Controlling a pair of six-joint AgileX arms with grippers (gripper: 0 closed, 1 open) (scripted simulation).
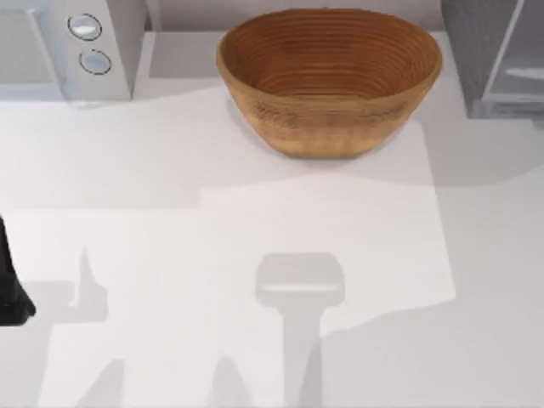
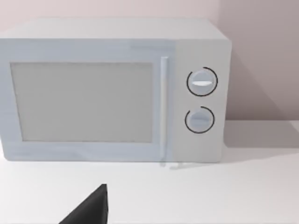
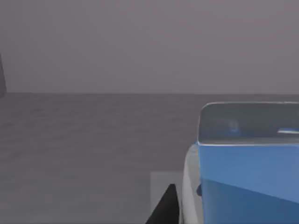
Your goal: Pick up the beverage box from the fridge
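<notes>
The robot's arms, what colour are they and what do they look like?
What shows of them is black. At the left edge of the top view, a matte black piece of the left arm pokes in. In the left wrist view, a black, pointed wedge is a finger of that arm's gripper. The right wrist view shows a similar black fingertip. No cables or markings are visible.

A broad stretch of bare tabletop [image 1: 255,255] lies open at front and centre, while its far edge is crowded by a light grey microwave [image 1: 72,47] at left, a brown bowl [image 1: 329,81] in the middle and the fridge [image 1: 497,55] at right.
</notes>
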